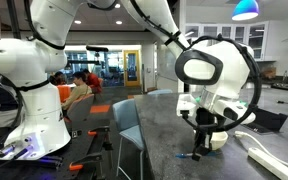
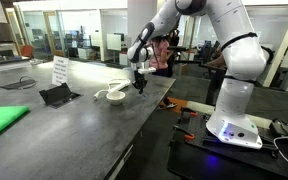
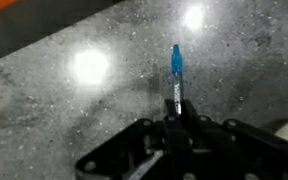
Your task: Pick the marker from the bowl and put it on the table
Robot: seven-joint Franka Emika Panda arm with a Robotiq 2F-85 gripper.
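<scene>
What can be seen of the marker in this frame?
The marker is a thin stick with a bright blue end and a darker barrel. Its barrel is clamped between the fingers of the gripper, blue end pointing away from the wrist camera, over the speckled grey table. It is out of the bowl; whether its tip touches the table cannot be told.

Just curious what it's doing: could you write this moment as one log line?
gripper: shut on marker | marker: out of bowl, low over table | bowl: beside gripper | touchdown: cannot tell
</scene>
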